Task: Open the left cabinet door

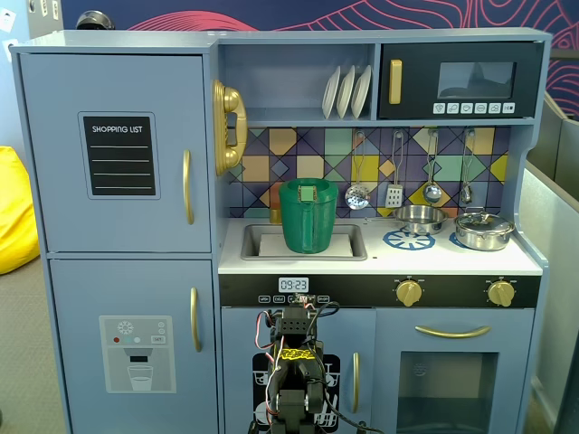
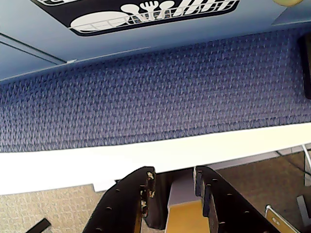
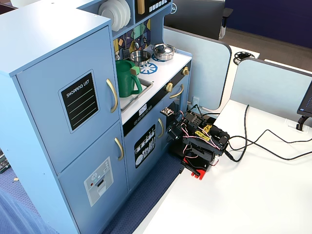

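Observation:
The left cabinet door (image 1: 63, 181) is a large light-blue door at the upper left of the toy kitchen. It has a black "SHOPPING LIST" panel (image 1: 118, 155) and a vertical gold bar handle (image 1: 187, 186). It is shut, and it also shows in the other fixed view (image 3: 48, 126) with its handle (image 3: 113, 95). My arm (image 1: 294, 362) sits folded low in front of the kitchen, well below and to the right of that door. In the wrist view my gripper (image 2: 174, 175) points down at the table edge, jaws a little apart, holding nothing.
Below the task door is a shut blue door with a dispenser graphic (image 1: 137, 353). A small dish-rack door (image 2: 146, 12) is right behind the arm. A green pitcher (image 1: 308, 215) stands in the sink. The arm base stands on a white table (image 3: 253, 195), and cables (image 3: 263, 141) trail across it.

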`<act>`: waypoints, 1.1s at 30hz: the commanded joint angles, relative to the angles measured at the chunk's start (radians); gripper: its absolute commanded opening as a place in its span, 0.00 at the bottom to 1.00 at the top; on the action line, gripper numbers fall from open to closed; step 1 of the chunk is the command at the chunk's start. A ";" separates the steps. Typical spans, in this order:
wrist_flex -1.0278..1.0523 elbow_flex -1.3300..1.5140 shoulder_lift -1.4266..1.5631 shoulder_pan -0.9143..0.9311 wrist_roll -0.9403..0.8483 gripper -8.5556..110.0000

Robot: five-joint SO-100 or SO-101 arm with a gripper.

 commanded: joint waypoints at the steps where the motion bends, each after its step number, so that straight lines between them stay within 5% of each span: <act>1: 0.190 -0.006 -0.003 0.032 -0.011 0.08; 13: 0.137 -0.008 -0.005 -0.025 0.038 0.09; 21: -0.327 -0.158 -0.069 -0.256 0.166 0.19; 28: -0.744 -0.430 -0.259 -0.430 0.002 0.22; 33: -0.842 -0.676 -0.430 -0.511 -0.163 0.23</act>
